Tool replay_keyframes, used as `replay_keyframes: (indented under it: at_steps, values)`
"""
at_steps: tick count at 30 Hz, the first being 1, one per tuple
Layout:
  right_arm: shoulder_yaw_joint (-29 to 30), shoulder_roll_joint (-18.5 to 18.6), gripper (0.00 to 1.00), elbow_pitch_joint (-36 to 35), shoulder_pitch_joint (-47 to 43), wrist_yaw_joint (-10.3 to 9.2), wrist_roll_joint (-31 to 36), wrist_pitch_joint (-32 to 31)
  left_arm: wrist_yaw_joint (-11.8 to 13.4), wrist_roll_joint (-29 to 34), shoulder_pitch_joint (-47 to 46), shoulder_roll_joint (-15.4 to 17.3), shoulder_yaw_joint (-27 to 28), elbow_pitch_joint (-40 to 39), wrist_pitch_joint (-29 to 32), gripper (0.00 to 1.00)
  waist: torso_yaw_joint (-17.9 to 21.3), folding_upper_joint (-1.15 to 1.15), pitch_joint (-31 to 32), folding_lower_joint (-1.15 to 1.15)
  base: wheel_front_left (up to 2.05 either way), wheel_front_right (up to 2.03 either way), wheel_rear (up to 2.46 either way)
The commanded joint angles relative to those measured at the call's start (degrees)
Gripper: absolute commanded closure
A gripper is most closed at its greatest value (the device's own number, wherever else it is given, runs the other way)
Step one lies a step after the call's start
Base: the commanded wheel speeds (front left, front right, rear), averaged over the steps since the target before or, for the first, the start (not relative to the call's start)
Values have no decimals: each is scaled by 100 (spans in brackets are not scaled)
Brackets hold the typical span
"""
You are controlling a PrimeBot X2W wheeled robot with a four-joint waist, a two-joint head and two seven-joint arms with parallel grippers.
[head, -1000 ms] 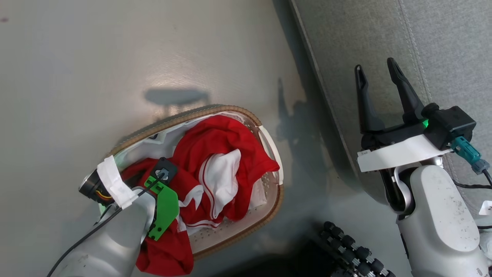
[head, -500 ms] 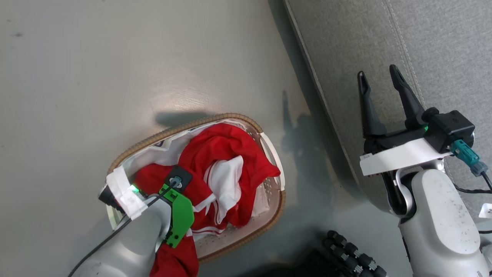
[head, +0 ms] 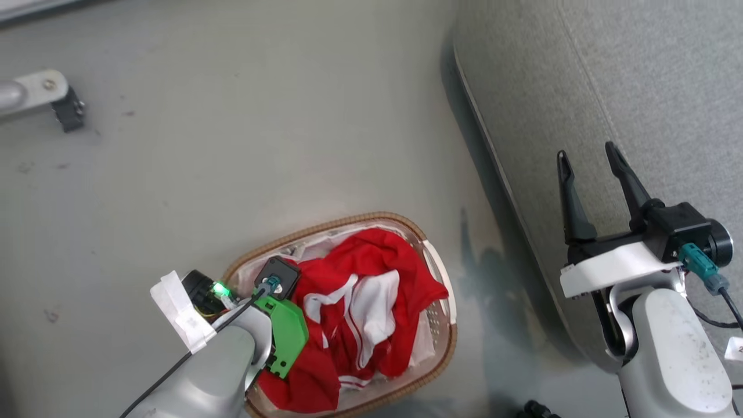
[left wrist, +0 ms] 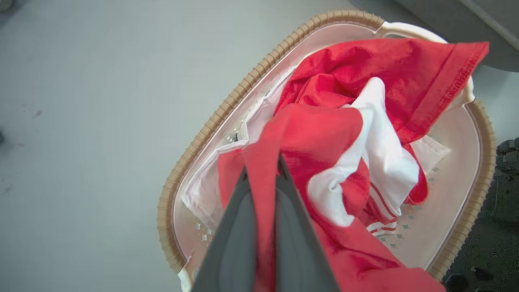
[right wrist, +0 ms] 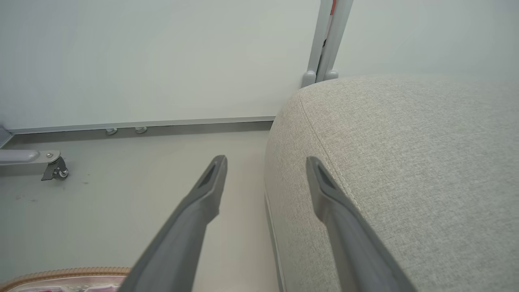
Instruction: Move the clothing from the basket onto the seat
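One basket (head: 348, 221) stands on the grey floor (head: 232, 145), near the front edge of the one seat (head: 638, 87) but not touching it. In the basket lies a single tangled heap of clothing (head: 377, 255), red with white panels and thin white stripes. How many garments make it up cannot be told. A red hem lies over the rim by a white handle. Two grippers show. The left forearm (head: 220, 366) slants in from the lower left over the near end of the basket, wrist bent down into the heap. In the left wrist view the left gripper (left wrist: 262, 166) has its two dark fingers pressed together on a fold of the red cloth, which runs up between them. The right gripper (head: 586, 150) is held level over the seat's rounded edge, fingers pointing away from the robot and spread wide with nothing between them. One castor leg (head: 40, 96) stands on the floor at the far left.
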State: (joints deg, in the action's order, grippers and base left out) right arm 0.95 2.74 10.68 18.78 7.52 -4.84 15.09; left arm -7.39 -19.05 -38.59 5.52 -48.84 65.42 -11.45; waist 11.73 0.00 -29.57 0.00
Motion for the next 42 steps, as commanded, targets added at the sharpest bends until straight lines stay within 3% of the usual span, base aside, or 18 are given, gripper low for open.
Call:
replay_keyframes:
  at_steps: [1, 16, 26, 42]
  values:
    - [26, 26, 0, 44, -152, -6, 57, 11, -12, -109, 91, 85, -71, -135, -50, 100, -417, 0, 701, 0, 0, 0, 0]
    - [49, 27, 0, 333, -763, -6, 269, 12, -13, -1016, -600, 967, -769, -2077, 40, 100, -717, 0, 2531, 0, 0, 0, 0]
    - [-372, 27, 0, 435, -801, -6, 265, 12, -8, -1195, -1777, 1477, -1237, -3109, 431, 100, -775, 0, 2929, 0, 0, 0, 0]
    - [-1662, 24, 0, 475, -122, -6, -212, 11, -8, -1448, -2499, 1406, -1307, -3598, 401, 100, -865, 0, 3090, 0, 0, 0, 0]
